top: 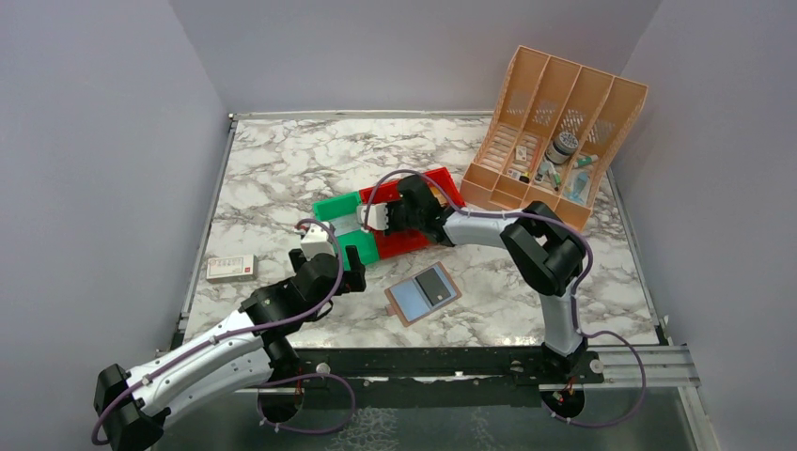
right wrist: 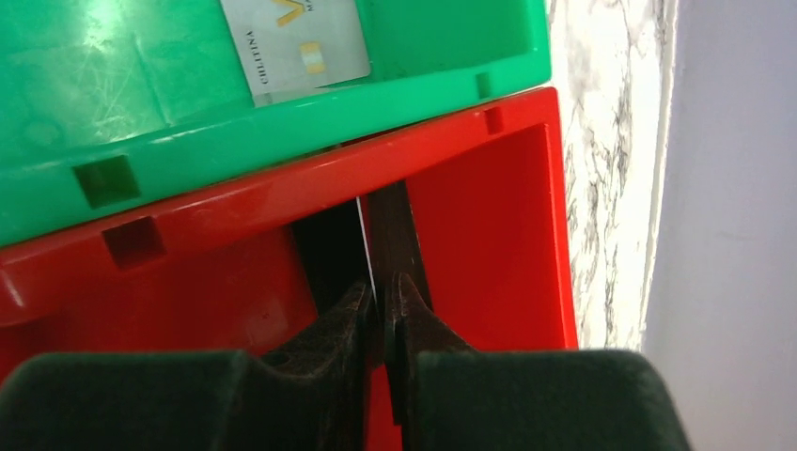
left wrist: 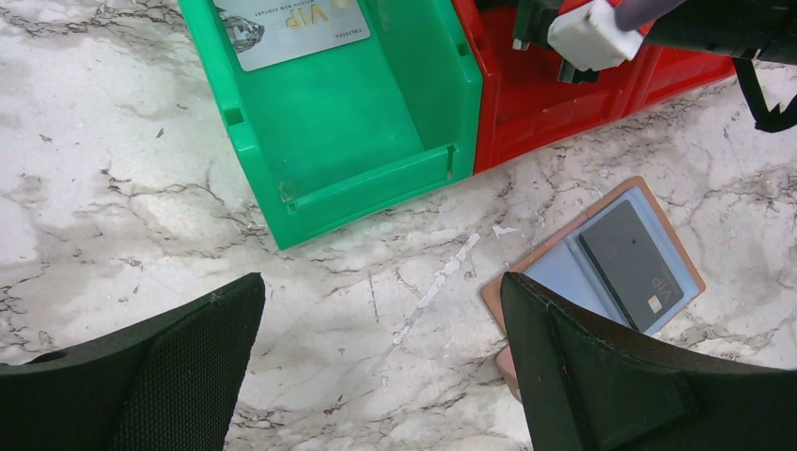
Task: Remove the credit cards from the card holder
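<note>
The card holder lies open on the marble, brownish-pink with pale blue pockets. A dark grey credit card sits in its right pocket. A pale credit card with gold VIP lettering lies in the green bin. My left gripper hovers open over bare marble just left of the card holder, nothing between its fingers. My right gripper is over the red bin, its fingers pinched on a thin dark credit card seen edge-on and pointing down into the bin.
The green bin and red bin stand side by side mid-table. A peach slotted organizer with small items stands at the back right. A small white-and-red box lies at the left. Grey walls enclose the table.
</note>
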`<state>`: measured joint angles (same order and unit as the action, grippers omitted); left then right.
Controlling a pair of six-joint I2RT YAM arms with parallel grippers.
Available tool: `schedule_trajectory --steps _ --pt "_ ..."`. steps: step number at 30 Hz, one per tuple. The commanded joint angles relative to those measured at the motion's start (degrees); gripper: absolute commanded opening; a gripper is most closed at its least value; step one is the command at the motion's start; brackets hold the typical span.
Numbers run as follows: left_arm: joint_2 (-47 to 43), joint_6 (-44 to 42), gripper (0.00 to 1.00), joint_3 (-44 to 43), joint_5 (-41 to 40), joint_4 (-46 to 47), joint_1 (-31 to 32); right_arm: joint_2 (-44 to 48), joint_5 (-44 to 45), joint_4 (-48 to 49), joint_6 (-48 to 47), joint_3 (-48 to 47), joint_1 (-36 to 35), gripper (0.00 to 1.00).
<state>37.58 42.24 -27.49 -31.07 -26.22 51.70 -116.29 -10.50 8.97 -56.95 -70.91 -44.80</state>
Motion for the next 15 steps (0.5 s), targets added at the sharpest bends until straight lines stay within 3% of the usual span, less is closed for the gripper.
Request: schedule_trajectory --steps 1,5,9,15 --pt "-1.0 -1.2 0.99 -0.6 1.3 0.0 -0.4 -0.9 2.0 -1.7 -2.1 -0.9 -0.5 0.14" --pt "-1.2 -0.9 0.99 -0.3 1.3 0.4 -0.4 0.3 2.3 -1.3 -2.4 0.3 -0.5 0.22" --pt "-1.3 -0.5 0.99 -0.4 1.1 0.6 -0.5 1.3 1.7 -2.1 -1.5 0.3 -0.5 0.54" --pt "-5.4 0.8 0.99 0.9 0.6 1.3 -0.5 2.3 1.6 -0.3 0.7 0.8 -0.4 0.59"
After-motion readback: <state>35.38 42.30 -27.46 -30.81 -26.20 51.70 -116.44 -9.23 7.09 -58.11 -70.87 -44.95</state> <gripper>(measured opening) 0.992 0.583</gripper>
